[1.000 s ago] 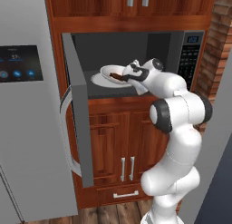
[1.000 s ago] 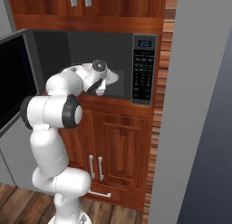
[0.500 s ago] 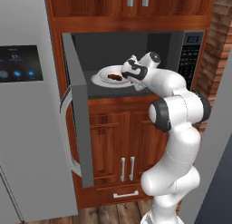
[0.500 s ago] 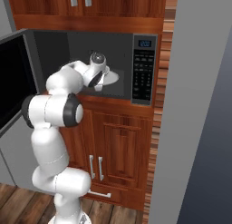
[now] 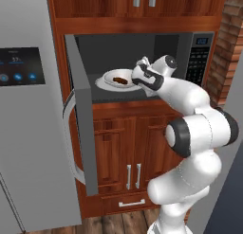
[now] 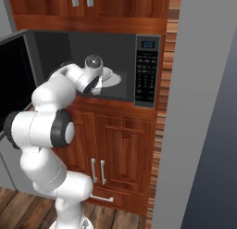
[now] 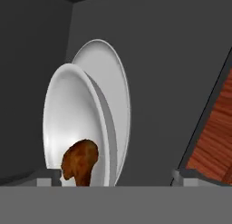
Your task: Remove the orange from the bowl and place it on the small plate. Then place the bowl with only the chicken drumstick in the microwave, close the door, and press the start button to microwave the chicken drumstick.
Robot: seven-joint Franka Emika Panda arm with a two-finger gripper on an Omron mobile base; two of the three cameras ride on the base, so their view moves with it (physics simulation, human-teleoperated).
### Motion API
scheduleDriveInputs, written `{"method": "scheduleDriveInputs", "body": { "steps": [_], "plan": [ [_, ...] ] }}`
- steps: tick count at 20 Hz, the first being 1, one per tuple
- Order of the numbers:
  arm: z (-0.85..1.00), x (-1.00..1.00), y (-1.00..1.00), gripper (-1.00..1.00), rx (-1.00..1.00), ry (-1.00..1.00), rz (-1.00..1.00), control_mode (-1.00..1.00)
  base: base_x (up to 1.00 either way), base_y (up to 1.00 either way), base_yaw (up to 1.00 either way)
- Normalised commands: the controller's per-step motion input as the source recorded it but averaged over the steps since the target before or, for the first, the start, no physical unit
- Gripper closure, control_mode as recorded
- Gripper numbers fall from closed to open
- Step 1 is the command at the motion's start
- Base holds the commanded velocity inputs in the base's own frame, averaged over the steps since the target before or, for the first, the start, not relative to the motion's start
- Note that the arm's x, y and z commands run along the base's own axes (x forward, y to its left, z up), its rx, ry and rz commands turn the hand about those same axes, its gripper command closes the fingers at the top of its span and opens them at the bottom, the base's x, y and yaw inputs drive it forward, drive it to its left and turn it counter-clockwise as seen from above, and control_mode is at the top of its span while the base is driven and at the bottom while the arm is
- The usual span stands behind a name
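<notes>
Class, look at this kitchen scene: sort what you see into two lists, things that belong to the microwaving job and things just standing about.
Job:
wide shallow white bowl
dark brown glossy chicken drumstick
grey steel microwave
open grey-framed microwave door

Standing about:
grey fridge with blue display
brown wooden cabinet doors

The bowl (image 5: 112,81), wide, shallow and white, sits inside the microwave (image 5: 142,43) on its round white disc, towards the left of the cavity. The chicken drumstick (image 5: 121,80), dark brown and glossy, lies in the bowl near its middle. The microwave is grey steel with a black keypad and a small blue display at its right. Its door (image 5: 81,117) stands swung open to the left, its curved silver handle on the outer side.
</notes>
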Motion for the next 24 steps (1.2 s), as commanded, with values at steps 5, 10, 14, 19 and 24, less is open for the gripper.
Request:
{"method": "scheduleDriveInputs", "body": {
  "steps": [5, 10, 14, 19, 24],
  "plan": [
    [0.45, -1.0, -0.02, -1.0, -0.06, -0.11, 0.0, -1.0, 0.0, 0.0, 0.0],
    [0.32, -1.0, 0.0, -1.0, -0.17, -0.05, 0.0, -1.0, 0.0, 0.0, 0.0],
    [-0.01, -0.61, -0.01, -1.0, -0.13, 0.02, 0.0, -1.0, 0.0, 0.0, 0.0],
    [-0.17, -0.09, -0.28, -1.0, -0.02, 0.05, 0.0, -1.0, 0.0, 0.0, 0.0],
    [0.43, -1.0, -0.06, -1.0, -0.12, -0.1, 0.0, -1.0, 0.0, 0.0, 0.0]
  ]
}}
